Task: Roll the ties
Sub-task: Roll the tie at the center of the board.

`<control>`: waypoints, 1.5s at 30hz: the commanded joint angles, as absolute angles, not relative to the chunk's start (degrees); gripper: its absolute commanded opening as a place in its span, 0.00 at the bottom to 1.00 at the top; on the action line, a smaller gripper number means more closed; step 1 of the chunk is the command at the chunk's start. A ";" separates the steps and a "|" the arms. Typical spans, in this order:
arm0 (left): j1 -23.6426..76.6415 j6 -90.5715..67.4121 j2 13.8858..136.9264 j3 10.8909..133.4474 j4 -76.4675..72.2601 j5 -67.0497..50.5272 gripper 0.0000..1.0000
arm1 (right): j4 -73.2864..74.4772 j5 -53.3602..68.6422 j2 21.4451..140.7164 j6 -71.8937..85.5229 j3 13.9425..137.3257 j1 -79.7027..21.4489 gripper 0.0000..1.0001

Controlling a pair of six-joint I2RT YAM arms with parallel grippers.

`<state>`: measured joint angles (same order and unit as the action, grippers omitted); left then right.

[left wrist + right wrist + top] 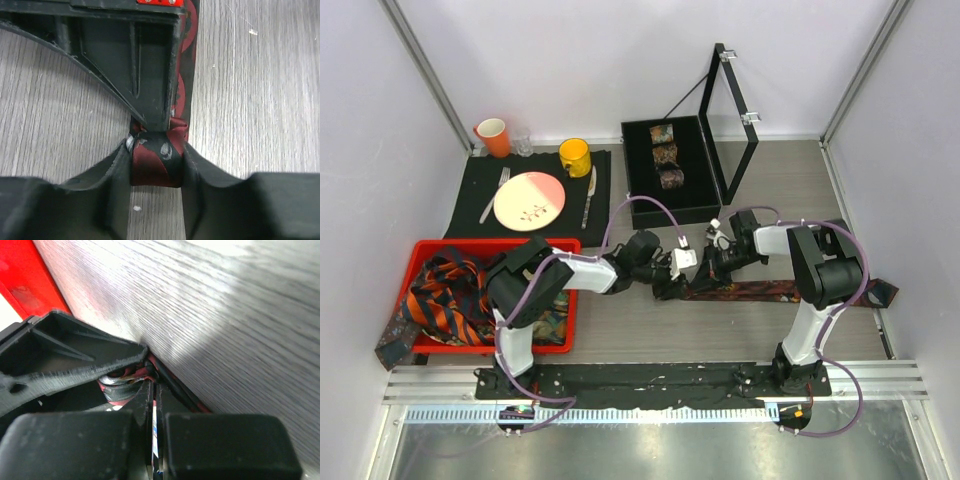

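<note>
1. Trailing over the near left corner of the red bin (430,244), one loose tie (388,340) could slip right out onto the desk (620,345). The striped ties (445,300) heaped inside are tangled, so their number is hard to count.
2. At mid-desk the left hand (665,284) grasps the small roll (156,161) at the end of the dark red tie (770,291), with its fingers (116,175) pressed on both sides. An uneven squeeze could flatten the coil or push its turns out sideways.
3. Just beyond, the right hand (152,397) is clenched, its tips right at the roll. I cannot tell whether it pinches fabric, because the close view is dark and crowded. If it pulls out carelessly, the inner turns could come loose.
4. To the right, the rest of that tie lies flat on the desk. It may skew as it winds, and the right arm (820,270) covers part of it.
</note>
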<state>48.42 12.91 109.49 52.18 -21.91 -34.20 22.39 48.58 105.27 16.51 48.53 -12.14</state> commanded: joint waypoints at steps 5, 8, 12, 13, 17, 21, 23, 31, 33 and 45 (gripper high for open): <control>49.31 30.05 102.13 48.96 -4.50 -22.07 0.16 | 16.08 38.14 107.23 16.35 48.95 -15.73 0.06; 49.31 32.33 100.99 48.25 -0.62 -20.57 0.11 | 20.37 39.55 105.04 14.95 50.71 -15.65 0.18; 49.92 33.04 101.77 49.39 2.55 -18.72 0.09 | 24.95 42.36 100.55 14.24 51.33 -14.50 0.32; 50.18 33.05 102.21 50.09 2.90 -18.29 0.09 | 25.57 44.19 98.72 14.85 51.15 -14.41 0.34; 51.24 32.61 103.36 51.76 3.87 -17.23 0.09 | 22.42 48.33 96.24 20.03 49.57 -15.20 0.44; 51.86 32.17 104.68 53.44 4.66 -16.35 0.09 | 18.82 48.78 97.12 23.28 49.05 -17.49 0.46; 51.94 32.25 105.29 53.96 5.19 -16.00 0.09 | 18.11 48.52 98.26 23.99 48.96 -18.36 0.46; 52.03 33.31 106.17 55.37 6.94 -16.43 0.11 | 17.14 44.39 102.83 21.72 50.27 -18.90 0.15; 51.94 33.84 105.65 54.85 6.94 -17.22 0.15 | 18.97 43.07 104.14 19.53 50.62 -18.64 0.01; 47.20 30.68 102.92 53.61 -1.56 -31.64 0.81 | 24.34 41.92 109.07 11.78 50.27 -12.75 0.01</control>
